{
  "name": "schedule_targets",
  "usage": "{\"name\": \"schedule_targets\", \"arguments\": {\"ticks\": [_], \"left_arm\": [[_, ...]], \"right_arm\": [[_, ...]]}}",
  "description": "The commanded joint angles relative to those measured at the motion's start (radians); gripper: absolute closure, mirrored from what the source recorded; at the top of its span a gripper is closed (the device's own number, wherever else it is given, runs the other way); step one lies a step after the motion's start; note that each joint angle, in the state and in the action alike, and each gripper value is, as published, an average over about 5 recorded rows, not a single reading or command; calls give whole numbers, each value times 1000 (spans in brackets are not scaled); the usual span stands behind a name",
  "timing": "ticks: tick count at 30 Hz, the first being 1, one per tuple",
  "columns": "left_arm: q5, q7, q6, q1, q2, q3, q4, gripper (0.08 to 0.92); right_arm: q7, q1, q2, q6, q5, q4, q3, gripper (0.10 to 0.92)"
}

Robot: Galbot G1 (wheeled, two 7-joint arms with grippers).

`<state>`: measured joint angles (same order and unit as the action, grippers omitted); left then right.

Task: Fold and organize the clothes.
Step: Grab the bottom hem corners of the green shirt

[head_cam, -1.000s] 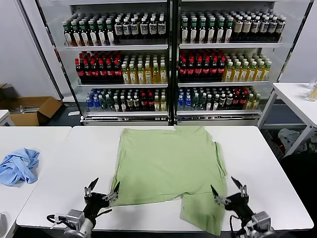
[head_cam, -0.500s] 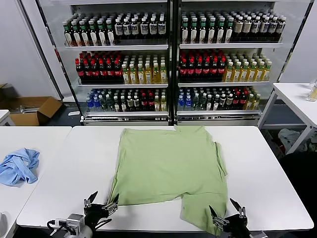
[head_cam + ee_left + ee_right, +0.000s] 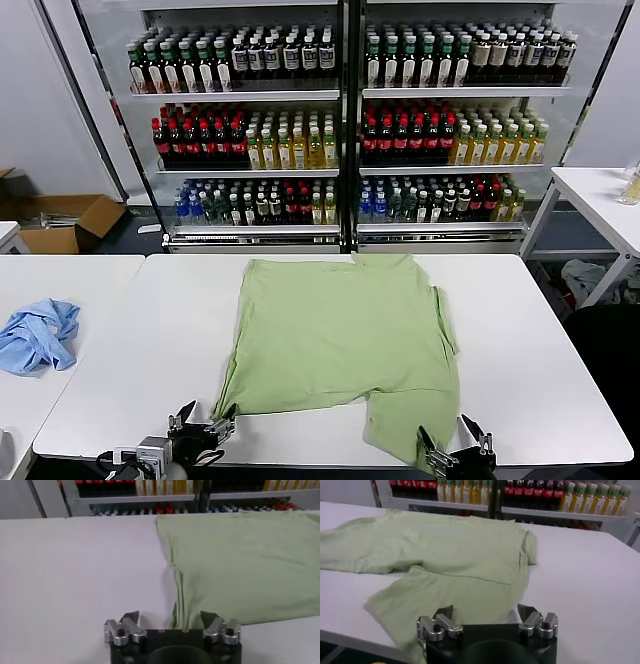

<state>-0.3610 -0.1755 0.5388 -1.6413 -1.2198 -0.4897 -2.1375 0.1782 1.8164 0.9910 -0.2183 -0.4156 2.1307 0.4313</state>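
Observation:
The clothes, one light green shirt point(image 3: 340, 335), lie spread flat on the white table point(image 3: 150, 350). A flap point(image 3: 405, 425) of the shirt reaches the near table edge on the right. My left gripper point(image 3: 207, 425) is open, low at the shirt's near left corner. In the left wrist view the shirt point(image 3: 240, 560) has that corner's folded hem between the left gripper's point(image 3: 170, 619) jaws. My right gripper point(image 3: 450, 440) is open at the near right flap. In the right wrist view the shirt point(image 3: 445, 550) runs under the right gripper's point(image 3: 485, 612) jaws. Neither gripper holds cloth.
A crumpled light blue garment point(image 3: 35, 335) lies on the side table to the left. Drink coolers point(image 3: 345, 120) full of bottles stand behind the table. A cardboard box point(image 3: 65, 220) sits on the floor at far left. Another white table point(image 3: 600, 200) stands at right.
Both grippers have dropped lower and nearer to the table's front edge. They now sit at the shirt's near left corner and near right flap. The shirt has not moved.

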Motion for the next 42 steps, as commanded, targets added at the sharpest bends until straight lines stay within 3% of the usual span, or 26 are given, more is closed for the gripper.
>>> {"name": "schedule_targets", "arguments": {"ticks": [1, 15, 20, 27, 35, 42], "left_arm": [[1, -12, 11, -2, -4, 6, 7, 406], [10, 18, -1, 14, -17, 26, 18, 814], [17, 45, -27, 23, -16, 22, 24, 906], [-4, 61, -53, 17, -9, 11, 4, 917], [-4, 17, -72, -139, 30, -19, -134, 917], [-5, -42, -107, -283, 71, -53, -193, 917]], "right_arm": [[10, 0, 2, -10, -65, -19, -18, 371], [5, -38, 13, -1, -103, -40, -32, 778], [-22, -54, -2, -5, -112, -38, -7, 902], [-89, -32, -59, -29, -180, 33, 84, 917], [-183, 161, -101, -80, -267, 177, 236, 917], [-248, 261, -98, -87, -224, 217, 280, 917]]}}
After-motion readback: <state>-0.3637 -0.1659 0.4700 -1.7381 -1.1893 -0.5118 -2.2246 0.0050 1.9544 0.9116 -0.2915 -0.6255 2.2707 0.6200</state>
